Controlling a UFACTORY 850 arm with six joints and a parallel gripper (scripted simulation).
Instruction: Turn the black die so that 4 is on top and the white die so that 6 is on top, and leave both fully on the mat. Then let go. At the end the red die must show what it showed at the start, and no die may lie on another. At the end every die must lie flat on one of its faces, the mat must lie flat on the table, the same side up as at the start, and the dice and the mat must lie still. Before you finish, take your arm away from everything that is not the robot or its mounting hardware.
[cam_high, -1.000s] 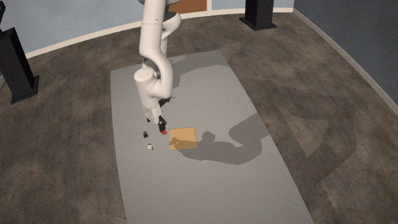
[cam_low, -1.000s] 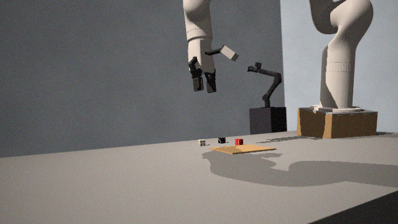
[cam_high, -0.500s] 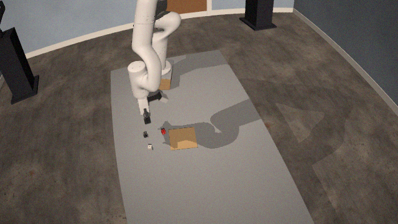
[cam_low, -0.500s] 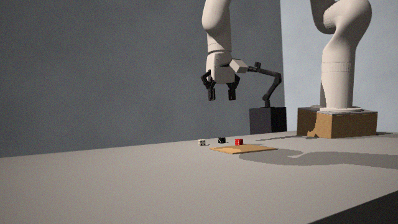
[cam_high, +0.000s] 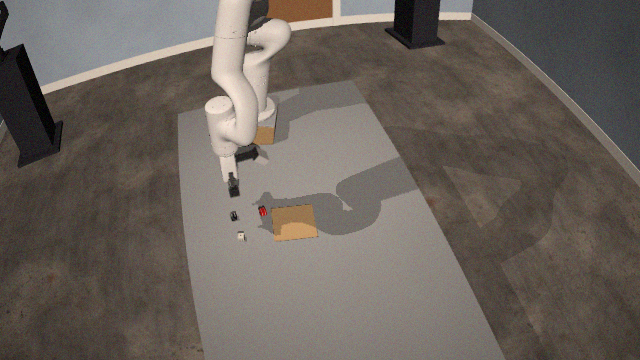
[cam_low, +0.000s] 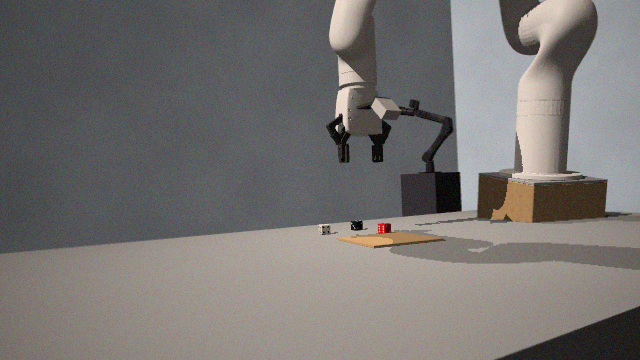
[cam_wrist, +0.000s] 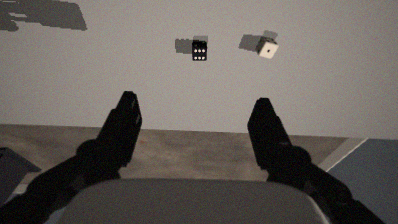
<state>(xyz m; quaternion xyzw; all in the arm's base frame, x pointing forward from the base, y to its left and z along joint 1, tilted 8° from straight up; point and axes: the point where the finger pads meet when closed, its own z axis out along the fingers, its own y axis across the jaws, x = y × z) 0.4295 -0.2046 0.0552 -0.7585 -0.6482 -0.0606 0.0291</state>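
The black die (cam_high: 234, 216) lies on the grey table, off the mat, showing six pips on top in the wrist view (cam_wrist: 199, 50). The white die (cam_high: 241, 236) lies a little nearer the front, also off the mat, with one pip on top in the wrist view (cam_wrist: 268, 48). The red die (cam_high: 262, 211) sits at the left edge of the tan mat (cam_high: 294, 222). My gripper (cam_low: 360, 151) is open and empty, hanging high above the table, roughly over the black die (cam_low: 356, 225). The white die (cam_low: 324, 229), red die (cam_low: 384, 228) and mat (cam_low: 391, 239) also show in the exterior view.
The arm's base stands on a tan block (cam_low: 542, 196) at the back of the table. A dark stand with a small arm (cam_low: 431, 192) is behind the table. Black pillars (cam_high: 26, 107) stand on the floor.
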